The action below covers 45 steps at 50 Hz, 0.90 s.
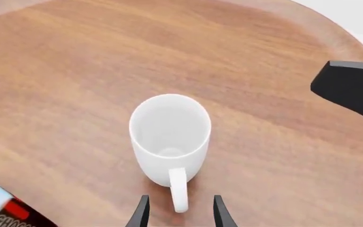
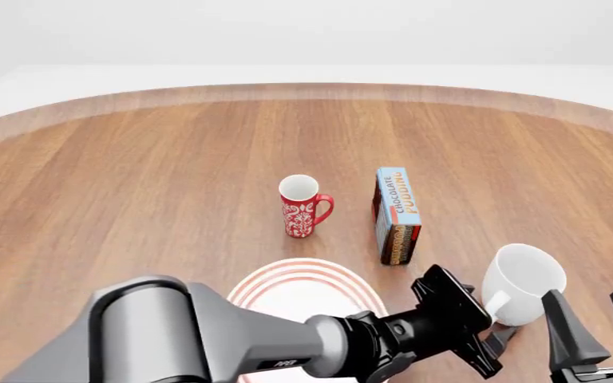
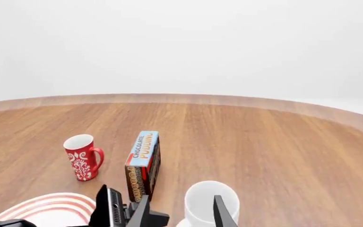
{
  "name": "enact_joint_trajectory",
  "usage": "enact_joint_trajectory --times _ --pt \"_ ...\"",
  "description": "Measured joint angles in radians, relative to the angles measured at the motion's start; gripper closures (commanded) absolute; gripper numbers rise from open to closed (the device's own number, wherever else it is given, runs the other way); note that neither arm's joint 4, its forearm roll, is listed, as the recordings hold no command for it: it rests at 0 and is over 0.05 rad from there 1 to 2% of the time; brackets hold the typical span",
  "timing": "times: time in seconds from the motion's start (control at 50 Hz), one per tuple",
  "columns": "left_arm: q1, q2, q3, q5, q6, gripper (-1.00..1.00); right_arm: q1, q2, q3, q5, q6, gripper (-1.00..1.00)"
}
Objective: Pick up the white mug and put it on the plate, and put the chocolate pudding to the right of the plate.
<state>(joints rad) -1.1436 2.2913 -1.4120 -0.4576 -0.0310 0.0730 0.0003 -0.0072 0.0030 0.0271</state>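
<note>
The white mug (image 1: 168,135) stands upright on the table at the near right, also visible as the white mug (image 2: 522,275) in the front view. My left gripper (image 1: 179,212) is open, its fingers on either side of the mug's handle (image 1: 178,189) without closing on it. My right gripper (image 2: 596,315) is open and empty, just right of and nearer than the mug. The plate (image 2: 285,275) lies at front centre, partly under my left arm. The chocolate pudding (image 2: 397,206) stands on edge behind the plate's right side, left of the mug.
A red patterned mug (image 2: 303,206) stands behind the plate, left of the pudding carton. My left arm (image 2: 232,335) reaches across the near table over the plate. The round table's far rim (image 2: 306,89) curves behind.
</note>
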Motion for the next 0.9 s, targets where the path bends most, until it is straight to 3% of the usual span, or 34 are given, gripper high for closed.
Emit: enact_joint_trajectory --times 0.9 --pt "0.006 0.085 -0.075 0.022 -0.018 -1.00 -0.001 0.000 0.000 0.001 0.005 -1.00"
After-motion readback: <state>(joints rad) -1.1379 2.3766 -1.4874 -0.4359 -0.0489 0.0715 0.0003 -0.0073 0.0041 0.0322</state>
